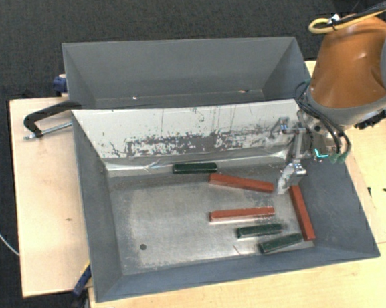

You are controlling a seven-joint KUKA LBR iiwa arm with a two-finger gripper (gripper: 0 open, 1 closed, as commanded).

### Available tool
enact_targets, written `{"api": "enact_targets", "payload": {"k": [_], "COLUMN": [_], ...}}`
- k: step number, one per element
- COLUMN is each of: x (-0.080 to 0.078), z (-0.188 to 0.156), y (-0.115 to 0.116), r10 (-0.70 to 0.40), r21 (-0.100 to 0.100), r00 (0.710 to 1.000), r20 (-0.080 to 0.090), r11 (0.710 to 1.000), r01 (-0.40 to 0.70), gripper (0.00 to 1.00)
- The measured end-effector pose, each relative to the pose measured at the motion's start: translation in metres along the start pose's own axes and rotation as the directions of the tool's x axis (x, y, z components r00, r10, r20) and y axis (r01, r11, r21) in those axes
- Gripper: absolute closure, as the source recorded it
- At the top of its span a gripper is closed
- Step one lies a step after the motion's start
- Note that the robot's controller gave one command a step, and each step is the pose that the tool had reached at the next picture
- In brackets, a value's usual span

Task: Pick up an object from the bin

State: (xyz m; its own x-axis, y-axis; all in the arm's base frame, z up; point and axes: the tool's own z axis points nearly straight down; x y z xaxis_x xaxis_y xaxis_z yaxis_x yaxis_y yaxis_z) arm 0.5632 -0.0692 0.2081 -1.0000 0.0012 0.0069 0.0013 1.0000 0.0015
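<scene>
My gripper hangs at the right side of the bin, its fingertips low over the floor. Just left of the tips lies the right end of a slanted red bar. Directly below the tips begins another red bar, lying along the right wall. Nothing shows between the fingers. Whether the tips touch either bar I cannot tell.
A third red bar lies flat in the middle. Two dark green bars lie near the front right, and a third green bar sits at the back wall. The left half of the floor is bare metal.
</scene>
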Motion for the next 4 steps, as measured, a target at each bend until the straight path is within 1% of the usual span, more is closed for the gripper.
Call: {"api": "enact_targets", "payload": {"k": [1,2,3,4], "x": [-0.002,-0.001,-0.014,-0.014], "z": [-0.005,0.046,0.131,0.131], "y": [0.000,-0.005,-0.006,-0.006], "r10": [-0.001,-0.036,0.144,0.144], "r21": [0.001,0.002,-0.001,-0.001], "r00": [1.000,0.999,0.990,0.990], "r20": [0.009,0.015,0.014,0.014], "r11": [1.000,0.999,0.990,0.990], "r01": [0.001,0.036,-0.144,-0.144], "gripper": [0.00,0.00,1.00,1.00]}}
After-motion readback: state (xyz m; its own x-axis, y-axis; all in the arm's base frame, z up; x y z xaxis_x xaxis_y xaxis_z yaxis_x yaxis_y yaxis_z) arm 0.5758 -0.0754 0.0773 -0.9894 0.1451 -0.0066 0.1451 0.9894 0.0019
